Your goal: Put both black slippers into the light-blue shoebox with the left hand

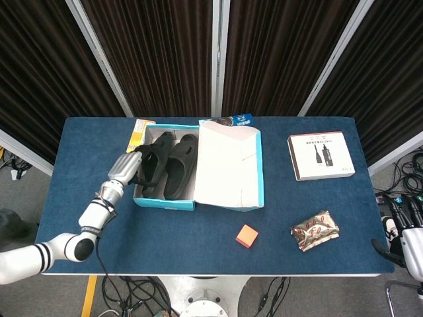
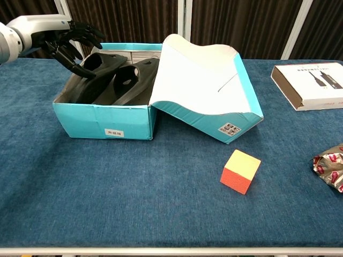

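Both black slippers lie side by side inside the light-blue shoebox [image 1: 165,203] [image 2: 102,118]: the left slipper [image 1: 151,173] [image 2: 96,75] and the right slipper [image 1: 180,165] [image 2: 131,77]. The left one leans against the box's left wall. My left hand [image 1: 129,167] [image 2: 72,43] hovers at the box's left rim with fingers spread and holds nothing; its fingertips are close to the left slipper's edge. The box's lid [image 1: 228,168] [image 2: 203,80] stands open to the right. Much of my right hand [image 1: 396,254] shows at the head view's lower right edge.
A flat white and brown carton [image 1: 321,155] [image 2: 311,85] lies at the right. An orange cube [image 1: 246,235] [image 2: 240,171] and a crumpled wrapper [image 1: 314,230] [image 2: 329,166] sit near the front. A yellow packet [image 1: 139,129] and a blue packet [image 1: 241,120] lie behind the shoebox.
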`<state>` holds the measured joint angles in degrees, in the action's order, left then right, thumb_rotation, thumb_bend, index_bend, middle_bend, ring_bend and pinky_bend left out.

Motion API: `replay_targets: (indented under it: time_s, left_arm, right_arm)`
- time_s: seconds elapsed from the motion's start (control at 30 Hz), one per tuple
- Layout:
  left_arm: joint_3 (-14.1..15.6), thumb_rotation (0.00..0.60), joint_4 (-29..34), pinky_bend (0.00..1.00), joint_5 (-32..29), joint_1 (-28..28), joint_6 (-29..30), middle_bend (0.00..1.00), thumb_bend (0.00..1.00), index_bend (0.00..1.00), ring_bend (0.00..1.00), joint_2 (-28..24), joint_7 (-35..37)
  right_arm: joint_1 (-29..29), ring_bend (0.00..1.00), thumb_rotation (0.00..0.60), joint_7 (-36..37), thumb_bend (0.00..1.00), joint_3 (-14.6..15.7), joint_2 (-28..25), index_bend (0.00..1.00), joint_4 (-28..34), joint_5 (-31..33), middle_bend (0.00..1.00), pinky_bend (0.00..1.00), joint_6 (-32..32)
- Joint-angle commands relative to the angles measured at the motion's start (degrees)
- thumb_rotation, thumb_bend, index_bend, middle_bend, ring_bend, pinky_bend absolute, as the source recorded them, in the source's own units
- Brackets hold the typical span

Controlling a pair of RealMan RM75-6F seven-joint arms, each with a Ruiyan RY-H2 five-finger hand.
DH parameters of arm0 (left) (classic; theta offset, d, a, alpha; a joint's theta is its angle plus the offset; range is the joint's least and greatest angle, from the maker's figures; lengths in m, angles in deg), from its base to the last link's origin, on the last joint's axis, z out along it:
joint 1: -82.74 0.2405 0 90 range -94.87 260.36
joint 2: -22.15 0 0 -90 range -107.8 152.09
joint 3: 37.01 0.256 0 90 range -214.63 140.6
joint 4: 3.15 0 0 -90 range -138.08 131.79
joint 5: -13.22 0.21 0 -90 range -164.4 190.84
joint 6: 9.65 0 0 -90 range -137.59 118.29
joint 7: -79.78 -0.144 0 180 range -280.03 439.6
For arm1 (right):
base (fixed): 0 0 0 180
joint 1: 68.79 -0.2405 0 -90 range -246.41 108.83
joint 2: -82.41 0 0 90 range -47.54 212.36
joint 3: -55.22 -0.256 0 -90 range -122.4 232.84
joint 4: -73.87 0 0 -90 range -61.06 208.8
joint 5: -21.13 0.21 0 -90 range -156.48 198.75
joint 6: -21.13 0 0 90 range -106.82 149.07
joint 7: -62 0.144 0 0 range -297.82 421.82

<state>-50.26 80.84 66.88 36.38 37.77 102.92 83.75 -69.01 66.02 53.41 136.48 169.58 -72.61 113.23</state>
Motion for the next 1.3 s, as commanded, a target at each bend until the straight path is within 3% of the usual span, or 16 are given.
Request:
replay_targets:
  time_s: [0.03, 0.4, 0.9, 1.07, 1.3]
  left_arm:
    - [0.5, 0.6, -1.1, 0.24, -0.4, -0.1, 0.3, 0.14, 0.15, 0.12, 0.1, 0.7, -2.0]
    - [0.7, 0.6, -1.7, 0.25, -1.8, 1.2, 0.3, 0.13, 0.15, 0.12, 0.08, 1.0, -3.2]
    - [2.0, 0.6, -6.6, 0.25, -5.2, 1.7, 0.4, 0.12, 0.15, 0.12, 0.08, 6.2, -7.9]
    - [0.5, 0.6, -4.3, 0.25, -3.7, 2.9, 1.7, 0.12, 0.15, 0.12, 0.08, 5.3, -5.5]
    - [-2.1, 0.6, 2.8, 0.25, 3.0, 7.0, 6.9, 0.12, 0.15, 0.12, 0.08, -0.8, 1.4]
  right_arm:
    - [0.0, 0.0, 0.6, 0.0, 0.1, 0.0, 0.0, 0.06, 0.0, 0.0, 0.18, 0.06, 0.0]
    - [0.0, 0.0, 0.6, 0.1, 0.1, 0.1, -0.1, 0.06, 0.0, -0.3, 0.18, 0.06, 0.2]
    - [0.4, 0.0, 0.6, 0.2, 0.1, 0.3, -0.2, 0.06, 0.1, -0.7, 0.18, 0.06, 0.9]
    - [0.7, 0.0, 0.6, 0.4, 0.1, 0.3, -0.3, 0.06, -0.1, -0.7, 0.18, 0.06, 1.4]
    - [0.7, 0.0, 0.6, 1.3, 0.1, 0.3, -0.5, 0.06, -0.7, -0.3, 0.18, 0.06, 1.2]
